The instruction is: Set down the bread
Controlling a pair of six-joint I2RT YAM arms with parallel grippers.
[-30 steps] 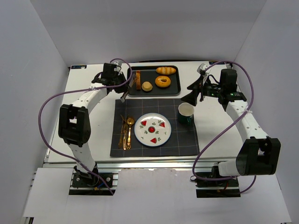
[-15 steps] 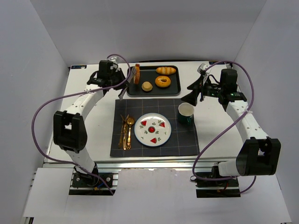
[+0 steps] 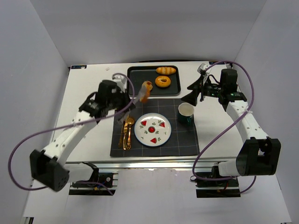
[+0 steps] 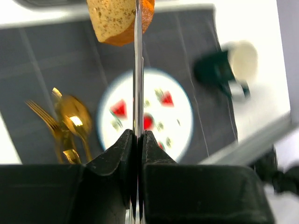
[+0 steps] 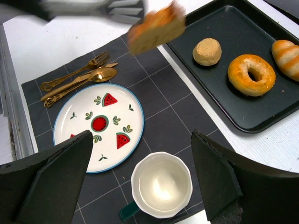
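Plainly clenched, the left gripper [image 3: 140, 95] pinches metal tongs between its fingers, and the tongs hold the bread. The golden slice juts past the tips, in the air and touching nothing else. Below those fingers lies the watermelon-patterned plate [image 4: 145, 114] on the dark placemat [image 3: 187, 140]. In the left wrist view the gold cutlery [image 4: 65, 123] sits left of the fingers and the green mug [image 4: 229, 65] off to their right. Just beyond the tips is the black tray [image 3: 138, 77] – on it a doughnut [image 5: 251, 74], a glossy roll [image 5: 286, 53] and a small round bun [image 5: 207, 51]. The right gripper [image 3: 191, 96] hangs with its jaws spread wide, grasping nothing, with the mug below and between its fingers.
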